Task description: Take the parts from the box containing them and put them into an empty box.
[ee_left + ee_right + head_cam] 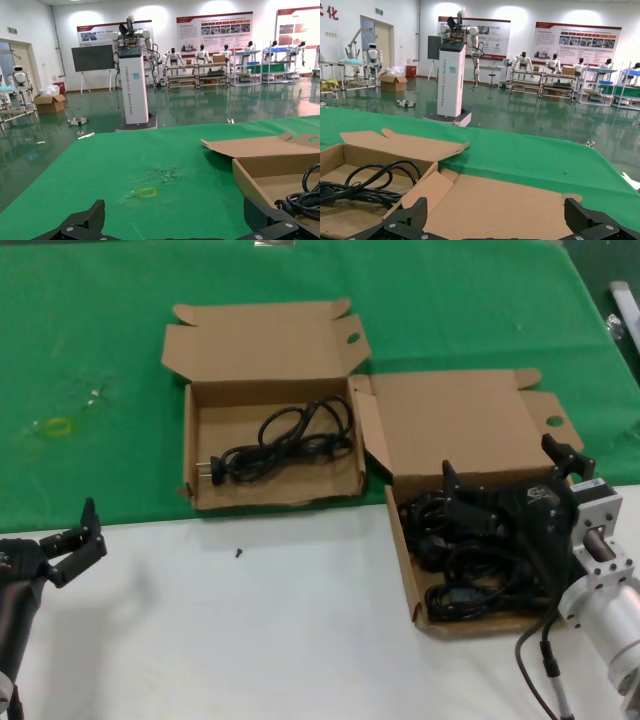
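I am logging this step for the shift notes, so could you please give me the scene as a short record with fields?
Surface: white table in front, green cloth behind
Left box: lid open, holds one black power cord
Right box: lid open, holds a pile of black power cords
Right claw: open, over the right box, just above the pile
Left claw: open, low over the white table, apart from both boxes
Loose item: small dark speck on the white table
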